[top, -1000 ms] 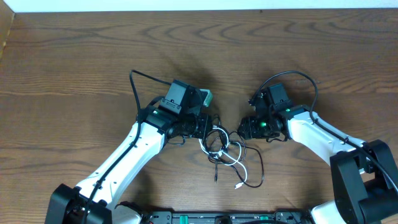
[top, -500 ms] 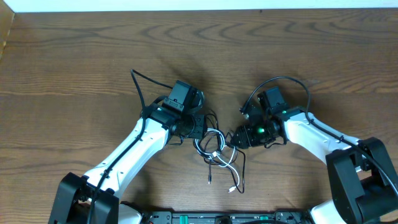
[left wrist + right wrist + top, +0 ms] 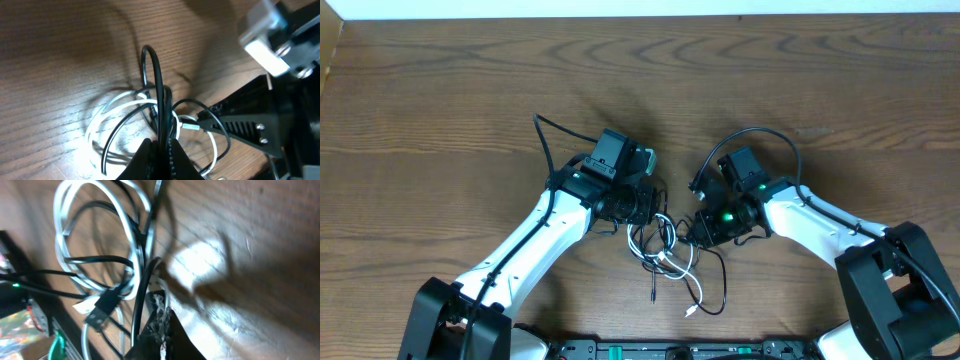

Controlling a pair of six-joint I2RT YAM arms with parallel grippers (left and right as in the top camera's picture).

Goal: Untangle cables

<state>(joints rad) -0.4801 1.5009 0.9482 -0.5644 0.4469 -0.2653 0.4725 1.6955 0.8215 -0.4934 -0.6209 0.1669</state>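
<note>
The cables [image 3: 665, 250] lie as one tangle of white and black loops between my two grippers. Loose ends trail toward the front edge: a black plug [image 3: 652, 297] and a white plug [image 3: 692, 310]. My left gripper [image 3: 648, 210] is at the tangle's left side. In the left wrist view it [image 3: 161, 142] is shut on a black cable [image 3: 156, 75] that arches upward over the white loops [image 3: 112, 107]. My right gripper [image 3: 693, 230] is at the tangle's right side. Its worn tips [image 3: 164, 311] are shut, with a black cable [image 3: 142, 300] running down to them.
The wooden table [image 3: 440, 100] stretches around the arms. A black equipment rail [image 3: 680, 350] runs along the front edge just below the cable ends. Thick black arm wires [image 3: 545, 140] loop behind each wrist.
The right gripper has moved left to the tangle and shut. The left gripper stayed shut on the black cable. The tangle shifted slightly left and forward.
</note>
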